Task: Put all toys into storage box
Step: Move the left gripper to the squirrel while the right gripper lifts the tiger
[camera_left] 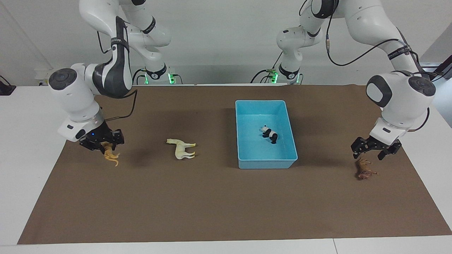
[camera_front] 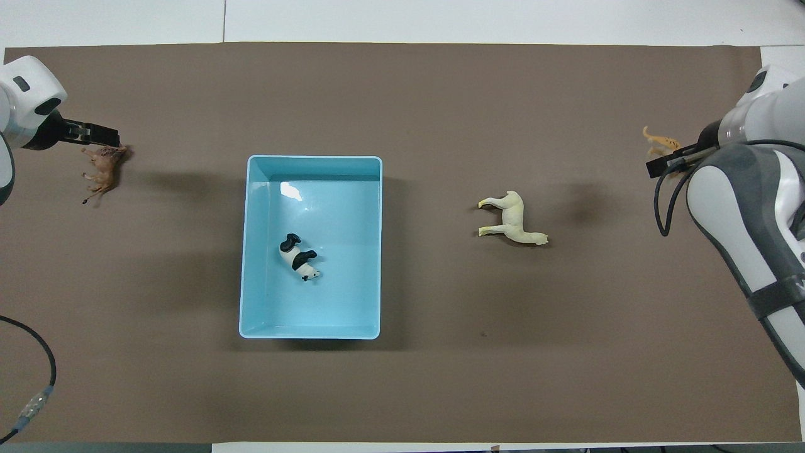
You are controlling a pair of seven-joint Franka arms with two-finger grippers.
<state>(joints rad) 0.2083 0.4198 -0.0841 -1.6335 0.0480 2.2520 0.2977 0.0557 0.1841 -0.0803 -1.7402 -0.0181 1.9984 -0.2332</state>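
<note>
The light blue storage box (camera_left: pixel 262 102) (camera_front: pixel 314 158) stands on the brown mat, toward the left arm's end. The black-and-white panda (camera_left: pixel 269 134) (camera_front: pixel 299 257) lies on its side in the box. The cream-white horse (camera_left: pixel 182 149) (camera_front: pixel 512 220) lies on the mat beside the box, toward the right arm's end. My right gripper (camera_left: pixel 105 145) (camera_front: pixel 655 166) is raised, holding the orange tiger (camera_left: pixel 112 156) (camera_front: pixel 660 139). My left gripper (camera_left: pixel 369 155) (camera_front: pixel 112 136) is open just above the brown lion (camera_left: pixel 366 170) (camera_front: pixel 104 170), not touching it.
The brown mat (camera_left: pixel 226 208) covers most of the white table. A black cable (camera_front: pixel 38 352) hangs at the left arm's near corner in the overhead view.
</note>
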